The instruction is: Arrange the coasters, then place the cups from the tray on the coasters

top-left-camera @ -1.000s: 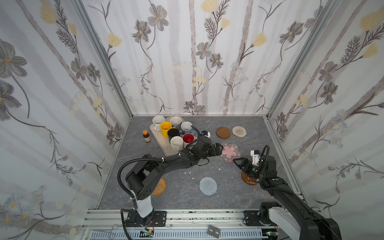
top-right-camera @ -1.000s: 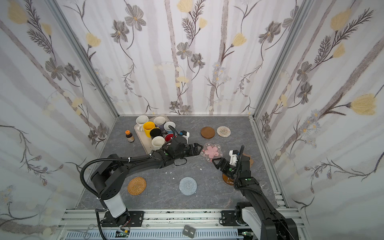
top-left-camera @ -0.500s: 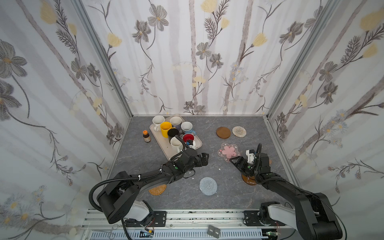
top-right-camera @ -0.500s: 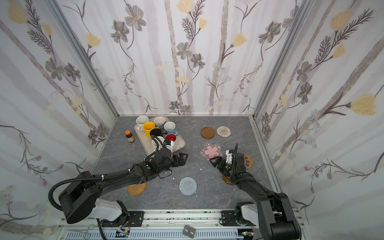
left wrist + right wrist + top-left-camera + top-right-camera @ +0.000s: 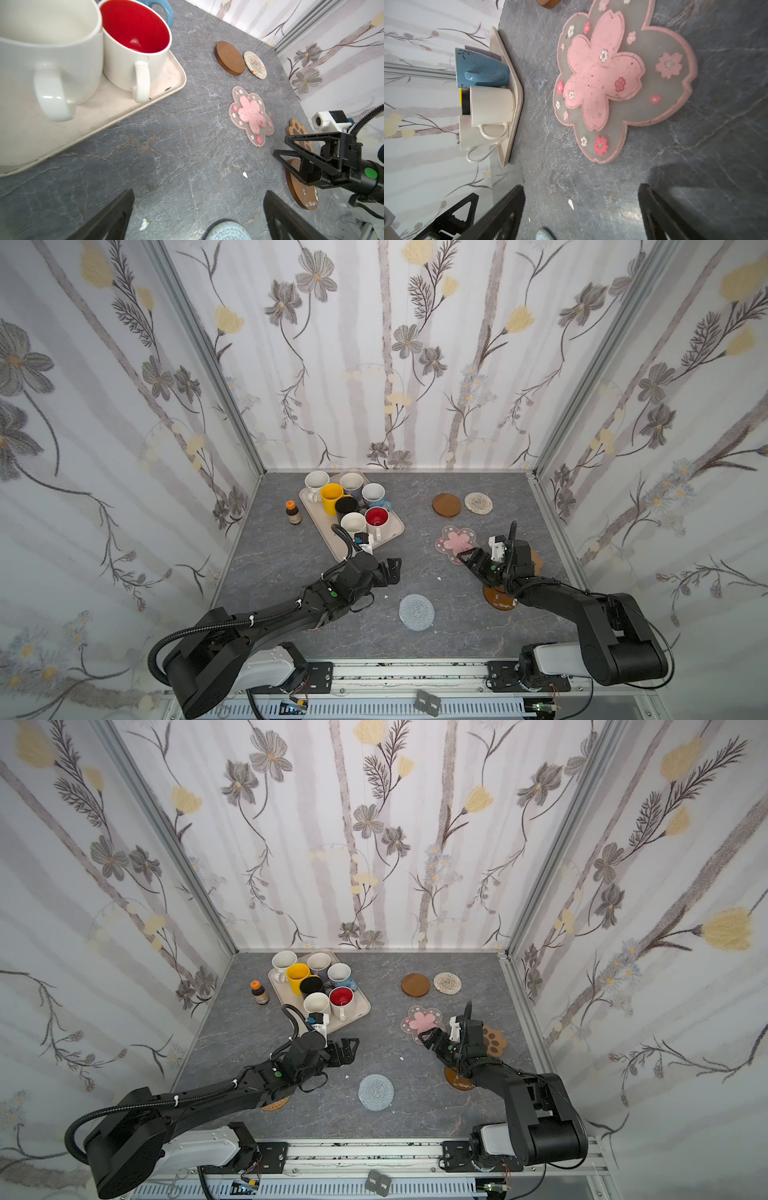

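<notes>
You are early in the job: all seven cups stand crowded on the tray at the back left of the table, and none sits on a mat yet. The coasters lie scattered, in no tidy row that I can make out. The brown wood disc and the cream woven coaster lie just beside each other near the back wall, with the pink blossom coaster in front of them. The brown paw coaster and the amber disc are partly hidden under your right arm. The grey-blue crochet coaster lies alone toward the front, and the tan rattan coaster peeps out from under your left arm. Your left gripper hovers over bare table just off the tray's near corner, jaws spread wide and empty. Your right gripper hangs near the blossom, jaws likewise wide with nothing between them. So the arranging looks unfinished, and every cup placement is left. The mugs are glazed, hard and smooth, with loop handles; the white one with red inside stands nearest the tray's low rim. The blossom is flat, translucent and rubbery-looking, the wood disc thick and rigid, the woven and crochet ones soft and ribbed.
</notes>
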